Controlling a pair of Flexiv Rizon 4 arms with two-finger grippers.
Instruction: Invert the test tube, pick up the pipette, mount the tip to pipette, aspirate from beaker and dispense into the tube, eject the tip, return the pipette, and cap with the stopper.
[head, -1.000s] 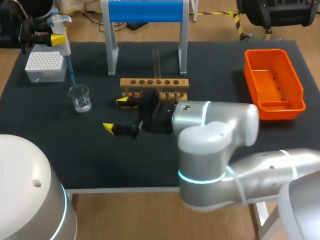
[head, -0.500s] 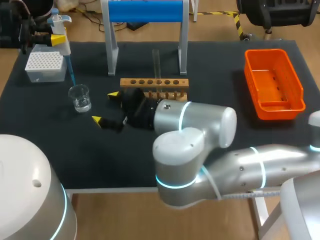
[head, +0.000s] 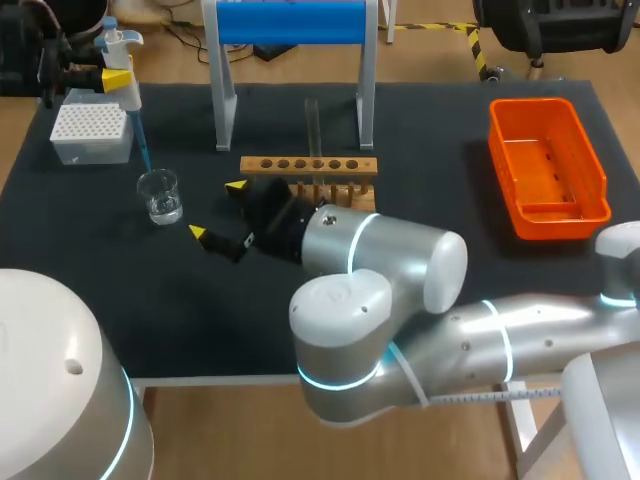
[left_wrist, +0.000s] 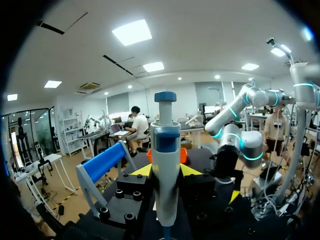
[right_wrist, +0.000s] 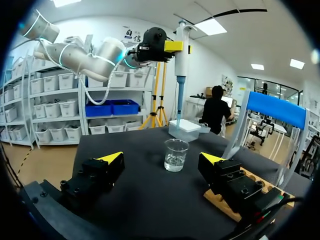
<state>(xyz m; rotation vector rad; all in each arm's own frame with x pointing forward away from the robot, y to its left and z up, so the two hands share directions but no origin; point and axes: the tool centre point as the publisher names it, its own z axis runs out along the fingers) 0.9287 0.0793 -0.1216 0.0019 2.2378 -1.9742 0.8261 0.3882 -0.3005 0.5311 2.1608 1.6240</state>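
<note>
Aloft, left pincer (left_wrist: 166, 171) gripping pipette (head: 130, 98) (tip (head: 143, 150) blue), right pincer (head: 218, 210) agape.

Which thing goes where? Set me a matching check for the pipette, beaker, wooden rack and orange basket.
Things:
1 pipette
2 beaker
3 wooden rack
4 orange basket

Places:
A at the right edge of the table
B held in the left gripper
C ahead of the open right gripper
D just in front of the blue stand

Pairs: 1-B, 2-C, 3-D, 4-A.
</note>
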